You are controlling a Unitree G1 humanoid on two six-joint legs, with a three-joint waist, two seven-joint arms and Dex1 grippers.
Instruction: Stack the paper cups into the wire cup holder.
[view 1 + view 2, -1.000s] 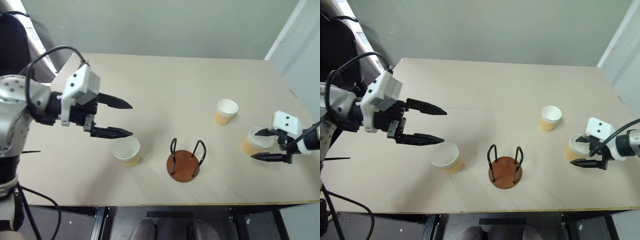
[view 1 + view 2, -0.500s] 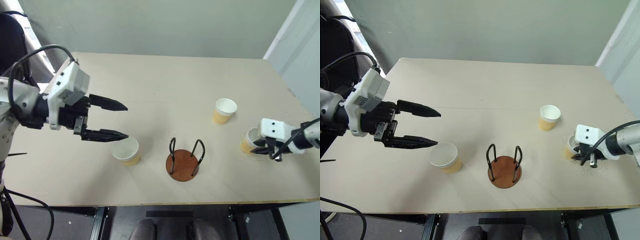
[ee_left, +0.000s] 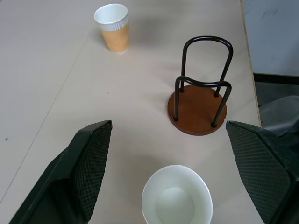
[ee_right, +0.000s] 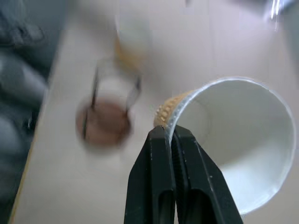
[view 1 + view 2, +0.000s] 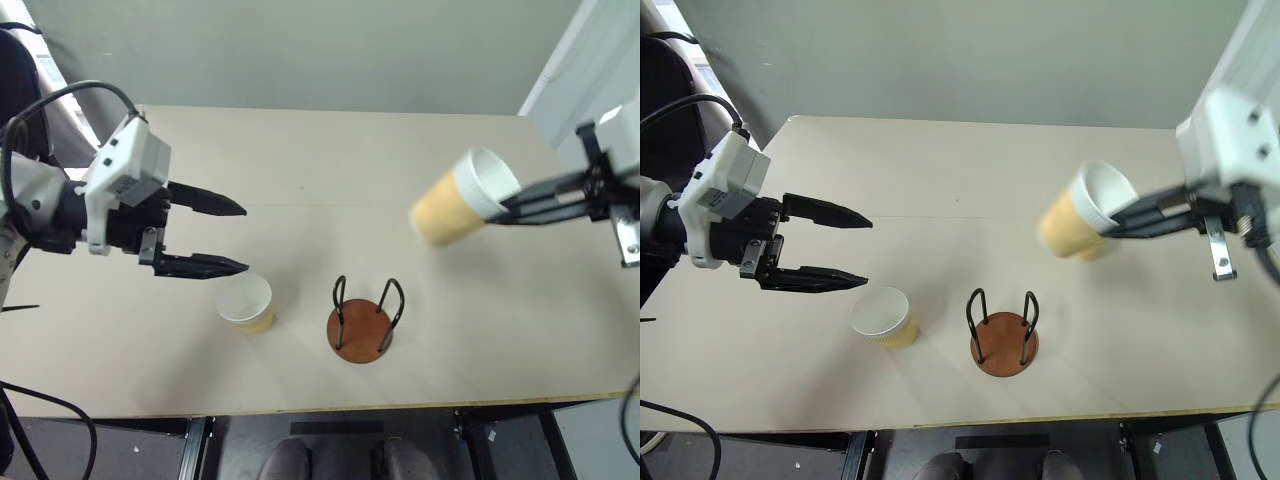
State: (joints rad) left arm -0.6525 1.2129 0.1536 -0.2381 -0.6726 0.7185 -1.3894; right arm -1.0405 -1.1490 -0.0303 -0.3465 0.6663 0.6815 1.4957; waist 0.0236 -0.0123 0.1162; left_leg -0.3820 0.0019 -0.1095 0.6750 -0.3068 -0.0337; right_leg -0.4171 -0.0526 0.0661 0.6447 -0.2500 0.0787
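The right end effector (image 5: pixel 505 208) is clenched on the rim wall of one paper cup (image 5: pixel 455 205), holding it in the air above the counter (image 5: pixel 330 160). The cup lies tilted nearly on its side, mouth toward the end effector and base pointing away toward the robot's left. The left end effector (image 5: pixel 240 238) hangs released over a second cup (image 5: pixel 244 301), which stands upright just beside the wire cup holder (image 5: pixel 361 322). A third cup (image 3: pixel 112 26) stands upright farther off.
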